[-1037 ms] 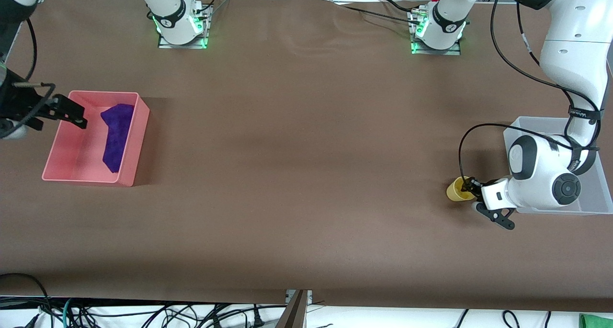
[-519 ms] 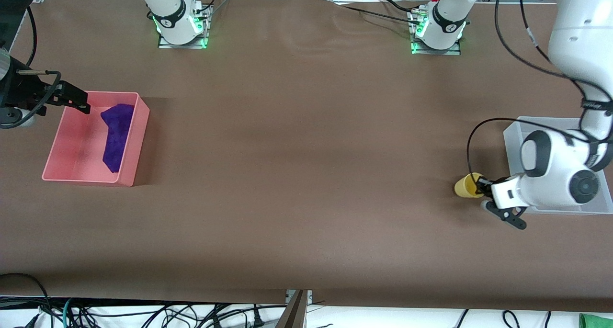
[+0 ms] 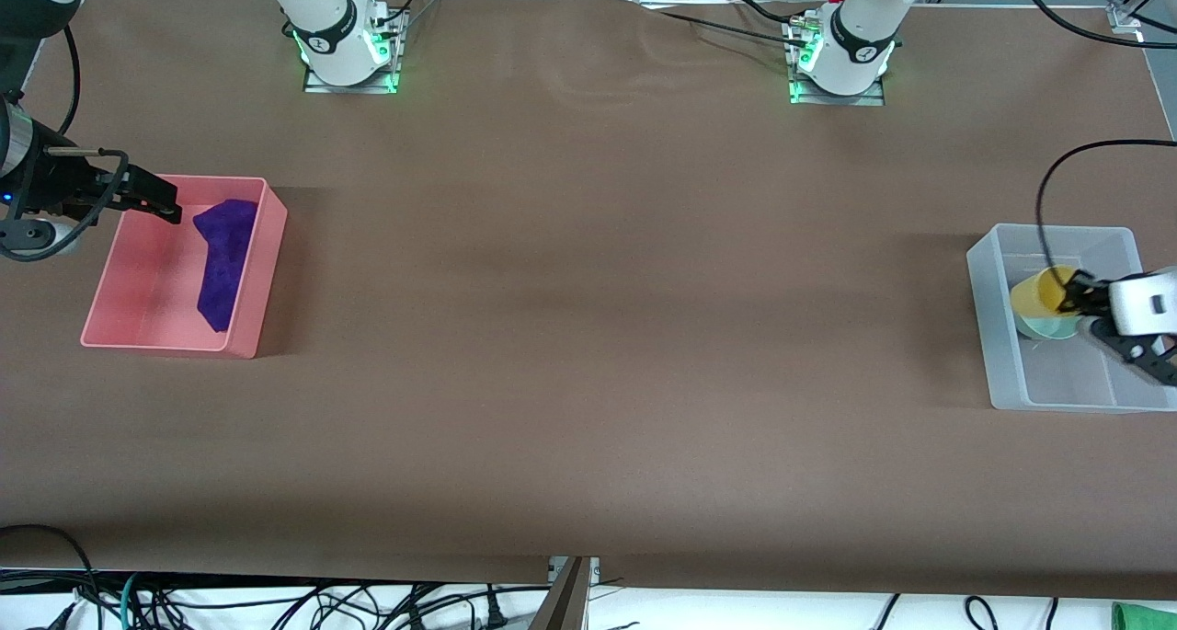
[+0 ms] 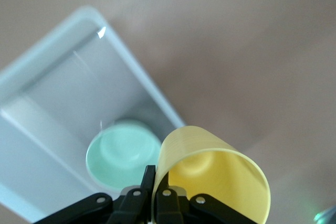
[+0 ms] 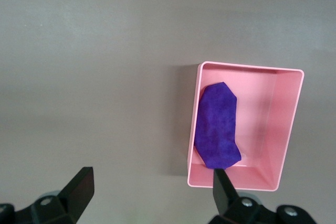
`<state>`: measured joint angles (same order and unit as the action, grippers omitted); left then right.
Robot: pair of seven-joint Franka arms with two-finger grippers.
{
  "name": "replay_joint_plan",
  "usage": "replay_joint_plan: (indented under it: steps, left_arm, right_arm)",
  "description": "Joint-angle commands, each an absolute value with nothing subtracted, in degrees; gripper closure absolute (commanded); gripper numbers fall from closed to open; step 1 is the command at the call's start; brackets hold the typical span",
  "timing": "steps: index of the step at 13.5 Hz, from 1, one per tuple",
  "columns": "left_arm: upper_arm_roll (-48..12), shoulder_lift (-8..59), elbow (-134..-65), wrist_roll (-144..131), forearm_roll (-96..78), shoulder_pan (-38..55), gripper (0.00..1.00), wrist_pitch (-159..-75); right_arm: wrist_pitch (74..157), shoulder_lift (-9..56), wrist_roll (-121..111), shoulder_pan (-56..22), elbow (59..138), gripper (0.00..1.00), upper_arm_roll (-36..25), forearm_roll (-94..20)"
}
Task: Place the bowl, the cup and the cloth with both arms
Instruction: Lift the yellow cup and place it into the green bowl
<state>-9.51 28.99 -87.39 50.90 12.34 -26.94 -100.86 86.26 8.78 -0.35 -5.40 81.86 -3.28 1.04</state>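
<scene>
The left pincer (image 3: pixel 1074 310), black and two-fingered, hangs over a clear plastic bin (image 3: pixel 998 354) at the left arm's end of the brown table (image 3: pixel 588 336). It pinches the rim of a small plain yellow cup (image 3: pixel 1039 290), one finger inside the wall and one outside, as the left wrist view shows. The cup is roughly upright in the air, directly above a small round pale mint-green bowl (image 3: pixel 1044 328) that sits upright on the bin's floor, close to the wall nearest the table's middle.

The right pincer (image 3: pixel 152 198) is spread wide with nothing between its fingers. It hovers over the rim of a shallow pink plastic tray (image 3: pixel 165 340) at the right arm's end of the table. A deep purple fuzzy cloth (image 3: pixel 221 262) lies inside that tray, along the wall toward the table's middle. This arm appears to be waiting.

The step in hand looks like setting the cup down in the clear bin. To do it well, the left arm would likely need to keep the cup upright and shift it over bare floor beside the bowl, or centre it over the bowl for nesting. Lowering before letting go should keep the light cup from tipping or rolling.

No brand, label or writing can be read on the cup, bowl, cloth, bin or tray.
</scene>
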Motion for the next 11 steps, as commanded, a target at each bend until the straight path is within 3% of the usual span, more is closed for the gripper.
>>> replay_joint_plan:
  steps: [1, 2, 4, 8, 11]
  left_arm:
    - [-10.11, 30.24, -92.26, 56.4, 15.47, -31.45, 1.0, -106.93]
    - [-10.11, 30.23, -93.76, 58.69, 15.38, -33.03, 1.0, -108.88]
    - [-10.37, 30.06, -93.35, 61.08, 15.47, -33.49, 0.01, -110.39]
    - [-15.54, 24.1, -92.9, 60.74, 14.51, -33.05, 0.0, -108.73]
    - [-24.32, 21.1, -91.42, 47.25, 14.33, -33.05, 0.0, -102.59]
  right_arm:
    - [85.43, 9.49, 0.18, -5.27, 79.98, 0.0, -3.25, 1.23]
    - [85.34, 9.49, 0.18, -5.27, 79.98, 0.0, -3.25, 1.23]
    - [85.43, 9.49, 0.18, -5.27, 79.98, 0.0, -3.25, 1.14]
    - [85.34, 9.49, 0.18, -5.19, 80.07, 0.0, -3.25, 1.14]
    - [85.34, 9.58, 0.18, -5.19, 79.98, 0.0, -3.34, 1.14]
